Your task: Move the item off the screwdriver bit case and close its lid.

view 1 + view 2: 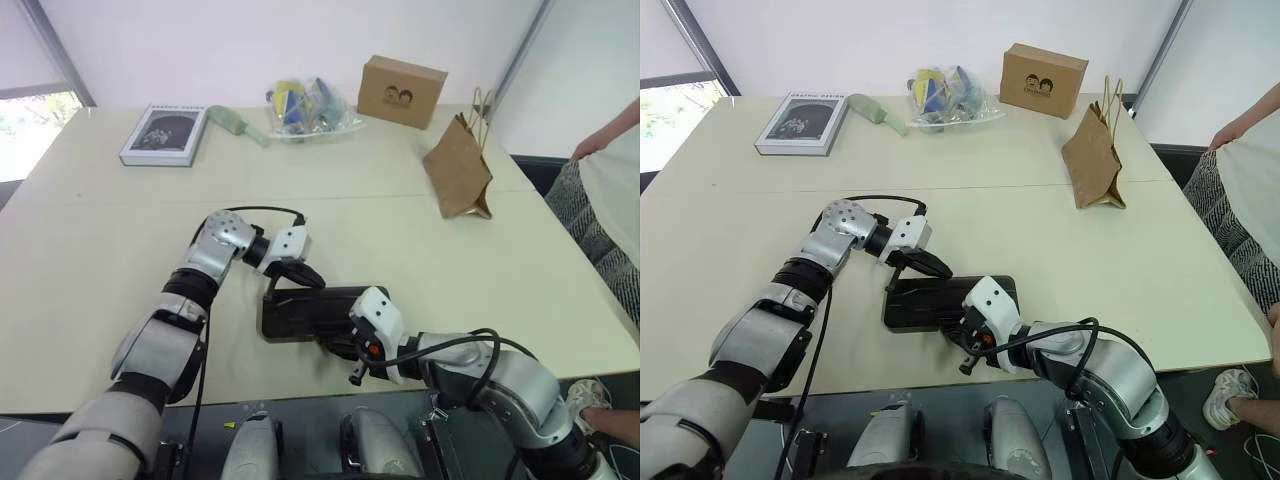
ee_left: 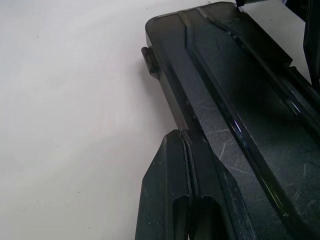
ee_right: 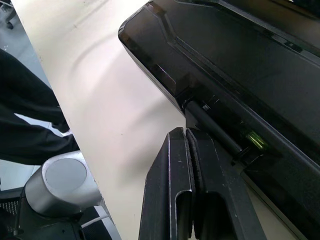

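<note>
From my remote seat, starting at the upper left of the head view, the grey-covered book (image 1: pixel 165 134) lies flat near the far table edge, well out of the work. Next to it, top centre, is a clear bag of mixed items (image 1: pixel 305 108) whose contents I can't sort out, then the brown cardboard box (image 1: pixel 402 91).

At centre left, my left gripper (image 1: pixel 300 270) reaches in to the upper left corner of the screwdriver bit case (image 1: pixel 310 312). Its fingers (image 2: pixel 187 200) are pressed together, tips resting against the lid (image 2: pixel 240 100); I judge they are there to steady or press that side down. The lid looks laid over the case, its small latch tab (image 2: pixel 146 59) sticking out at the edge, but I can't tell whether it has snapped shut.

Lower centre, my right gripper (image 1: pixel 345 350) meets the near edge of the case, fingers (image 3: pixel 195 200) also pressed together with nothing pinched, nosing against the hinge side (image 3: pixel 215 125). That placement reads to me as bracing the case from the near side so it doesn't slide.

Upper right, the paper bag (image 1: pixel 460 170) stands upright on the table, well apart from the case, handles up, so it is already out of the way. At the right frame edge a person (image 1: pixel 610 190) stands beside the table, cut off by the frame.

The bits inside are hidden under the dark lid, and my right wrist covers the case's lower right corner.
</note>
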Robot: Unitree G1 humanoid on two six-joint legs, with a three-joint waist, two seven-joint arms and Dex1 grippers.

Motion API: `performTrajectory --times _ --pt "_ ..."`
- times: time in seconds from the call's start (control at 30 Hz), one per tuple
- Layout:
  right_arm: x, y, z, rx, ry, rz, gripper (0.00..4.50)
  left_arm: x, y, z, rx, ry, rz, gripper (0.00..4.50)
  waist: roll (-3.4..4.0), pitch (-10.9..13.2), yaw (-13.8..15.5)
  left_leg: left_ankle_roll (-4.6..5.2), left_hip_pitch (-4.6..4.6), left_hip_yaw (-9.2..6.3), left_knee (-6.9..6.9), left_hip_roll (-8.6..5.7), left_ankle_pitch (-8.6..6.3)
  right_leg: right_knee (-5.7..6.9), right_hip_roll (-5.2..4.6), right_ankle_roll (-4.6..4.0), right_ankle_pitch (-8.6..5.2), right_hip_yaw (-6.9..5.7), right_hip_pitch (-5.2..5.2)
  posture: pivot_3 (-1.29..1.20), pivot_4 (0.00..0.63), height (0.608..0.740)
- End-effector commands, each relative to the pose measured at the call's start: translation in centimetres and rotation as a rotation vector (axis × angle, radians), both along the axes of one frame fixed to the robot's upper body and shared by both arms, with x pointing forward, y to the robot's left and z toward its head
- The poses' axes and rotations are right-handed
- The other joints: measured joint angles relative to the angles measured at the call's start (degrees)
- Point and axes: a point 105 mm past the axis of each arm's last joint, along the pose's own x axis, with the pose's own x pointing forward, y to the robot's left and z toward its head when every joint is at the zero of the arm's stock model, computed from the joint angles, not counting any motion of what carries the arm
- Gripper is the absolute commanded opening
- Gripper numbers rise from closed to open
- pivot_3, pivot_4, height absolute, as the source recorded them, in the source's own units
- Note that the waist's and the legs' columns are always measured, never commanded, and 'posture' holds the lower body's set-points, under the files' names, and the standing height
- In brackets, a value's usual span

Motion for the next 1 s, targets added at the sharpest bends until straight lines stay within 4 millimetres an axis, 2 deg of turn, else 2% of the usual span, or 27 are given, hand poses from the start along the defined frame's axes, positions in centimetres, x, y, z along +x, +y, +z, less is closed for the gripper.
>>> performTrajectory --times 0.03,0.27,0.53,1.0 --pt "-0.2 -2.1 -3.6 -0.127 0.120 -0.065 0.04 -0.1 -0.4 0.4 0.006 -0.037 -0.033 0.00 0.00 0.00 0.00 0.00 0.00 0.00 0.00 0.00 0.00 0.00 0.00 0.00 0.00 0.00 0.00 0.00 0.150 0.740" --pt "-0.6 -2.0 -3.8 -0.152 0.115 -0.069 0.04 -0.3 0.0 -0.4 0.049 -0.021 -0.045 0.00 -0.05 -0.04 0.02 0.00 -0.01 0.00 0.00 0.00 0.00 -0.04 -0.05 -0.01 -0.01 0.00 0.01 0.00 0.150 0.740" --pt "-0.2 -1.8 -3.6 -0.156 0.089 -0.127 0.04 -0.5 0.4 -1.4 0.100 -0.047 -0.070 0.00 -0.06 -0.05 0.02 0.02 -0.01 -0.04 -0.04 0.02 -0.01 -0.08 -0.07 -0.04 -0.02 -0.02 0.01 0.00 0.150 0.740" --pt "0.0 -1.9 -3.1 -0.163 0.074 -0.146 0.04 -0.9 0.2 -2.4 0.130 -0.102 -0.117 0.00 -0.02 -0.07 0.02 0.04 -0.02 -0.06 -0.18 0.09 -0.03 -0.26 -0.16 -0.11 -0.07 -0.05 0.01 0.00 0.150 0.740"
